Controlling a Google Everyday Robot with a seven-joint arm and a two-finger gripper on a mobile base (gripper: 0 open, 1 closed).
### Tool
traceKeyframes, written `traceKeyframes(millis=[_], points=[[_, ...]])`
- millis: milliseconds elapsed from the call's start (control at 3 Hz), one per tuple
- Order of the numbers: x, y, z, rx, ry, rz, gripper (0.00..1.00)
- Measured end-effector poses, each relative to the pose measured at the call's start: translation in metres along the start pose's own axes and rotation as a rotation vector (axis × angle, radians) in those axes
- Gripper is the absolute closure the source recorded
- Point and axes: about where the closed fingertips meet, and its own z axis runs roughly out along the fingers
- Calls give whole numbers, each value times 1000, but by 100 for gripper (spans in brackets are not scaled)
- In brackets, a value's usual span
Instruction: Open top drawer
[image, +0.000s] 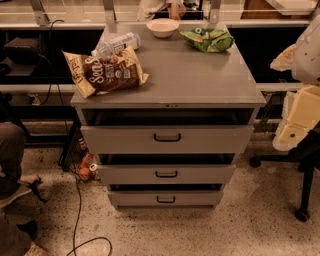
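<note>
Gripper (299, 117) sits at the right edge, and just left of it stands the grey cabinet (210, 85). Below the gripper, a black wheeled stand (303, 200) rests on speckled terrazzo floor (250, 225). Far to its left, a black cable (76, 210) snakes across that floor. Beyond it, a long ledge (280, 24) with metal posts (37, 10), all in warm light.

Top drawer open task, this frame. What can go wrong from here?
1. The gripper sits at the right edge, apart from the small handle of the top drawer; the grasp may miss.
2. The middle drawer has a like handle just below; it might grab that one.
3. The brown chip bag lies at the front-left edge of the cabinet top; the arm might knock it.
</note>
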Motion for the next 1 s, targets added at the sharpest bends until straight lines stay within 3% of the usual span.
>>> traceKeyframes(millis=[667, 1000], points=[[3, 13, 16, -8, 3, -5, 0], [7, 50, 60, -39, -30, -10, 0]])
